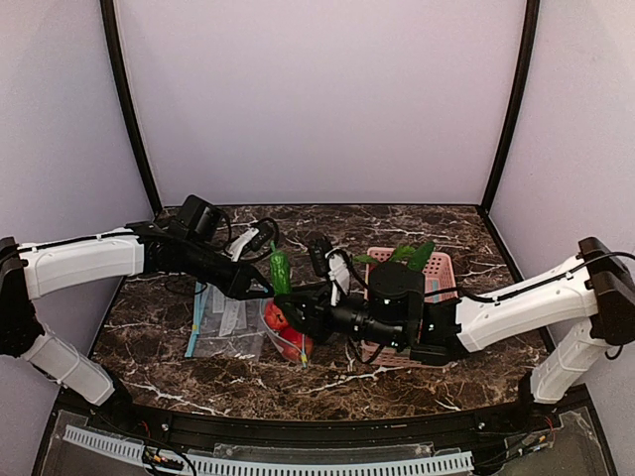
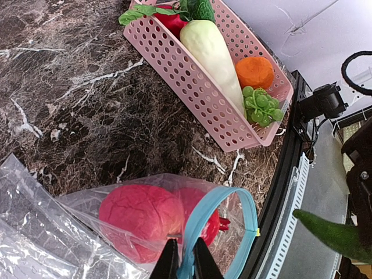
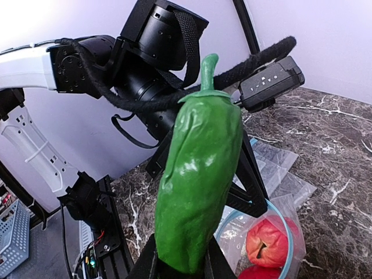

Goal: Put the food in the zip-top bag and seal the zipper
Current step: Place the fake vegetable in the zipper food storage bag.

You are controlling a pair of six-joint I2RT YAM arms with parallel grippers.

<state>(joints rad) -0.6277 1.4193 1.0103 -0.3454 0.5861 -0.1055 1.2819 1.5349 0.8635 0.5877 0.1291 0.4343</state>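
The zip-top bag lies on the dark marble with its mouth held up and round. My left gripper is shut on the light blue zipper at the mouth's near side. Two red-pink fruits sit inside it, one large and one behind it. My right gripper is shut on the base of the dark green chili pepper, which stands upright. It hangs just beside and above the bag's mouth. From above, the chili pepper stands between both grippers, over the fruits.
A pink perforated basket stands to the right, holding a long white radish, an orange fruit, green grapes and leafy greens. Spare clear bags lie flat left of the held one. The table's black front edge is close.
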